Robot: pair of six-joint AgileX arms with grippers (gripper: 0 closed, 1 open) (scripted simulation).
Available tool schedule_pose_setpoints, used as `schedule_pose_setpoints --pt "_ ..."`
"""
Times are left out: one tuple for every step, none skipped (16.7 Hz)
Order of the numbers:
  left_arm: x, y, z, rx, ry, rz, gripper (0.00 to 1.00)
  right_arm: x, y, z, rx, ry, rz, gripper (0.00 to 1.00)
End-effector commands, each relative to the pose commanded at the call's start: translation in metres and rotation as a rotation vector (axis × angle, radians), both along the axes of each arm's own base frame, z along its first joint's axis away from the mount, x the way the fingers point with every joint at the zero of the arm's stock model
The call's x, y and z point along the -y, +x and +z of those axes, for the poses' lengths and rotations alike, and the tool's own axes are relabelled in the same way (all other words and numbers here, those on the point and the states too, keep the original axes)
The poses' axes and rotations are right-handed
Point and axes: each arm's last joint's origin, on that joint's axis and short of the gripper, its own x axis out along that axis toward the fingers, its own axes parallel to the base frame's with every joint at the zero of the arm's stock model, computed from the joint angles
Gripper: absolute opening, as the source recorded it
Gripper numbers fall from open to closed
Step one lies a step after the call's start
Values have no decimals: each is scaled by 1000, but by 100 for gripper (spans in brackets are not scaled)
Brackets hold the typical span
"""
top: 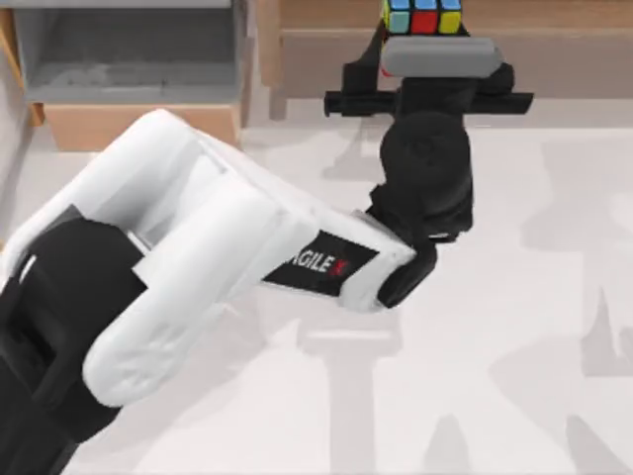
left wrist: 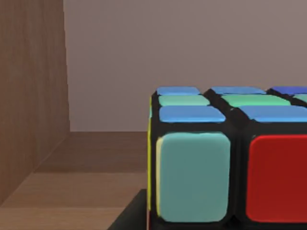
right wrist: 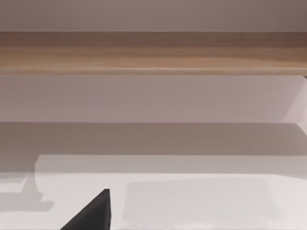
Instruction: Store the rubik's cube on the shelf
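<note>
Light-brown wooden shelf along the far edge of the table, right of centre in the top view. Rubik's cube held in the left gripper at the shelf's front, cut off by the upper frame edge, with blue, red and yellow stickers showing. Left gripper reaching over the shelf's front edge, holding the cube; wrist and grey housing covering the fingertips from above. Left wrist view: cube very close, held in front of the wooden board, one teal and one red face sticker, blue and green stickers on top; black wedge at the lower edge beside the cube, probably part of a finger. Wooden side wall rising beside the cube, with clear board between them. Smaller grey-lined wooden box at far left, partly hidden behind the white arm link. Right wrist view: shelf edge seen well apart across the table, with a black finger tip at the frame edge; finger state not discernible.
</note>
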Motion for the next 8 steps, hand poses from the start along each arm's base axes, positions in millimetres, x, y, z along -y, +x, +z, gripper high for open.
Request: schedule_pose_setpoints --pt "1 4 2 4 -3 0 0 0 0 0 0 0 0 100" --pt "3 9 4 8 -6 0 0 0 0 0 0 0 0 100" --pt "4 16 7 13 -10 0 0 0 0 0 0 0 0 100" --pt "6 24 10 18 -14 0 0 0 0 0 0 0 0 100" --pt "7 32 13 21 -17 0 0 0 0 0 0 0 0 100" --pt "8 41 15 24 -19 0 0 0 0 0 0 0 0 100" --pt "8 50 17 26 -19 0 0 0 0 0 0 0 0 100" --pt "7 59 19 26 -19 1 0 0 0 0 0 0 0 100"
